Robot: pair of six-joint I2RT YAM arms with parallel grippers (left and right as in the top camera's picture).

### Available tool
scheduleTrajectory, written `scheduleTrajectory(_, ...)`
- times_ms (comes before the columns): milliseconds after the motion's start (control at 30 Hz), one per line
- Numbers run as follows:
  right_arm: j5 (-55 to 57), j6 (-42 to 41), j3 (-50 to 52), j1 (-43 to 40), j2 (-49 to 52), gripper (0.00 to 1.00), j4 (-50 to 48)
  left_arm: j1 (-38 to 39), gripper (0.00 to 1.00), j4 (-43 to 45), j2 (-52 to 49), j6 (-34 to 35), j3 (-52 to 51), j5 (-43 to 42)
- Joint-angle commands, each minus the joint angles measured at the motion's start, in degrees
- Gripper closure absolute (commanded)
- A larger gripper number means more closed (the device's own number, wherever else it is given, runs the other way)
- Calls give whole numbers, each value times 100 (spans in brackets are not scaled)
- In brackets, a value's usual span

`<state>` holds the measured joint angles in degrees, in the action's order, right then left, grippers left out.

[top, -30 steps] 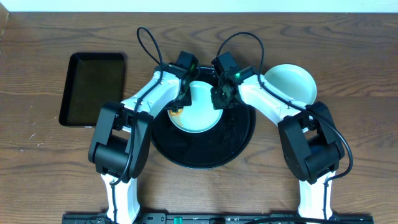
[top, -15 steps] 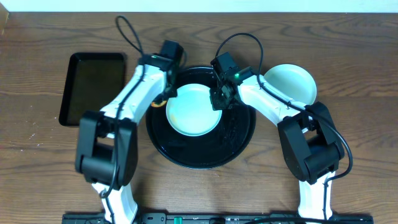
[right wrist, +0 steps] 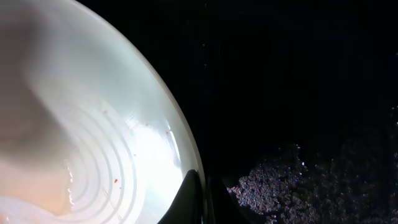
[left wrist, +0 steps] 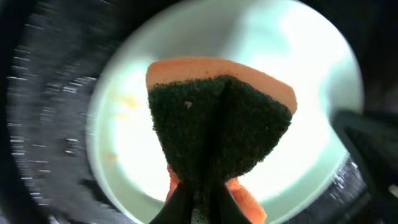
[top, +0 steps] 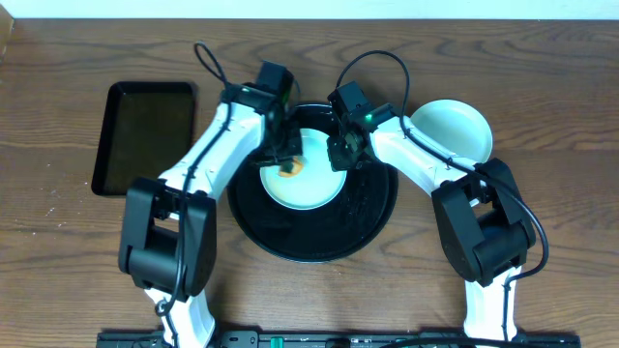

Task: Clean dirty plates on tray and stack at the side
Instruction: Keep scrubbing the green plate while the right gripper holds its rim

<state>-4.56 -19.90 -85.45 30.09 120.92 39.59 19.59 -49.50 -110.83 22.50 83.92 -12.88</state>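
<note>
Orange sponge (top: 289,169) back over mint plate (top: 314,186), left gripper (left wrist: 199,202) pinching it

Both arms hide the far rim of the tray (top: 319,244) from overhead, and the right arm covers the near-left edge of the mint plate (top: 455,121) beside it. In your left wrist view the sponge (left wrist: 217,124) blocks the middle of the plate on the tray (left wrist: 311,74), and the left gripper (left wrist: 200,208) is cut off at the bottom. Your right wrist view loses that plate past its left and bottom edges.
</note>
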Motion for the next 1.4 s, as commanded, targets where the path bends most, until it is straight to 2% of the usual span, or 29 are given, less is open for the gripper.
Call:
scheduleTrajectory(0,306,22,44,-63,107,99,48,251,92,79,-44,31,-107,-284)
scheduleTrajectory(167,306,22,44,-63,105,99,66,348,92,299,-44,426,-516,317)
scheduleTrajectory(533,306,22,44,-63,105,99,66,326,92,1198,-46,442,-1088,304)
scheduleTrajectory(733,306,22,44,-63,105,99,66,293,92,1182,-46,271,-1259,426)
scheduleTrajectory(967,306,24,44,-63,107,99,72,94,92,807,-46,262,-1261,1633)
scheduleTrajectory(1233,304,24,44,-63,105,99,70,-125,92,737,-39,262,-1237,3615)
scheduleTrajectory(1367,306,22,44,-63,105,99,70,-142,92,621,46,264,-1021,3803)
